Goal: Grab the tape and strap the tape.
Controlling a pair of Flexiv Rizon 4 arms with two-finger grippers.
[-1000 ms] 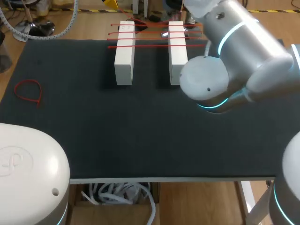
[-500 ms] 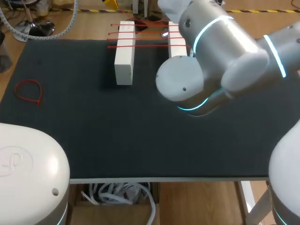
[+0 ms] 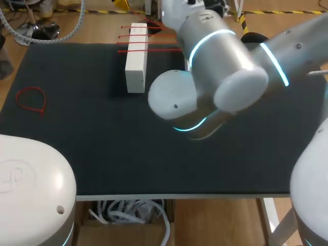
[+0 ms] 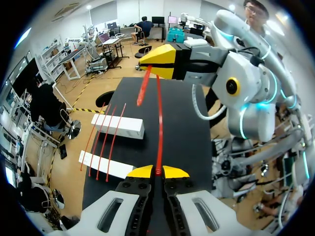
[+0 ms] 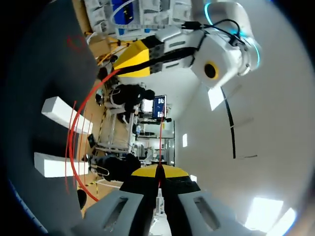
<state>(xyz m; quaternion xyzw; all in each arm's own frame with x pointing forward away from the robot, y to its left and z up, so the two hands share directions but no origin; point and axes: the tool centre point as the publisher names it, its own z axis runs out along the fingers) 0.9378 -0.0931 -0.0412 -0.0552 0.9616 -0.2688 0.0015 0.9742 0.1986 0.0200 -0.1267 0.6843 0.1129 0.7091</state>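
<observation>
The left gripper [image 4: 157,172] and right gripper [image 5: 158,171] are each clamping one end of the red tie [image 4: 159,123], likely bending it into a loop.

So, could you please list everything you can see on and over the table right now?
Held cable tie: one, red, spanning both grippers above the table.
Spare cable ties: four, red, lying across the two blocks.
Looped cable tie: one, red, on the mat near its left edge.
Blocks: two, white, side by side at the mat's far side.
Mat: one, black, covering the table.
Left gripper: one, yellow tips, shut on the held cable tie.
Right gripper: one, yellow tips, shut on its other end.
</observation>
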